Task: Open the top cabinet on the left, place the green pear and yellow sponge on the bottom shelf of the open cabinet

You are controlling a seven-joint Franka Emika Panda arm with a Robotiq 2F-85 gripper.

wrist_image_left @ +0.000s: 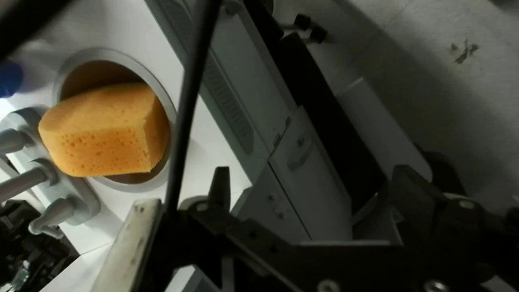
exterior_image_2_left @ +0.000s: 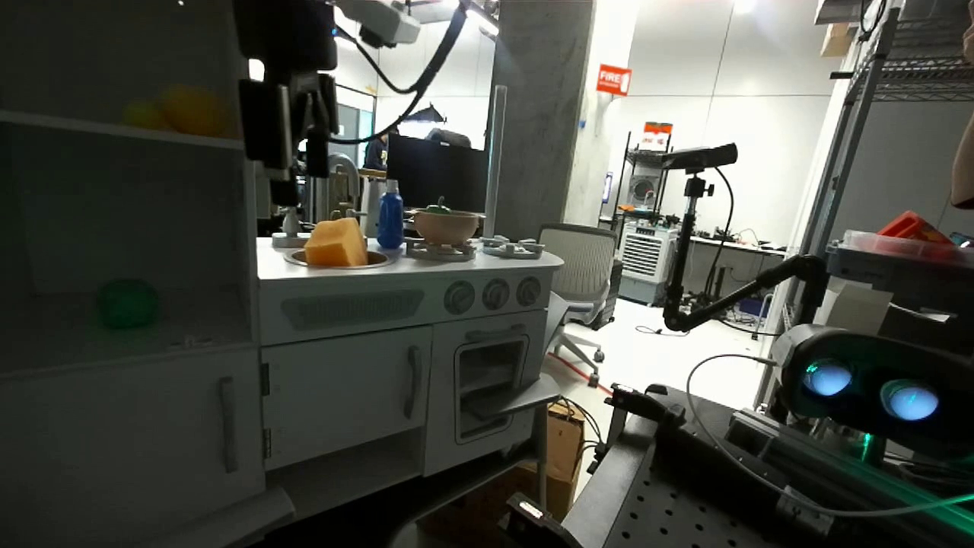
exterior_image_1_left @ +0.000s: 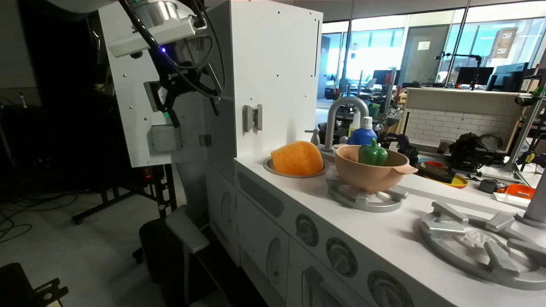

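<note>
Counter: yellow sponge sits in the sink
Cabinet: open, green pear on bottom shelf
Gripper: jaws wide, nothing held
Sponge step: pickup, I judge; pear looks done
Sponge approach: I should line up over the sink, then descend

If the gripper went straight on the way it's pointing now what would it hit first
The gripper points downward, probably at the white lower cabinet door, which shows between its fingers in the wrist view. Depth is unclear; it might clip the shelf edge above that door first.
</note>
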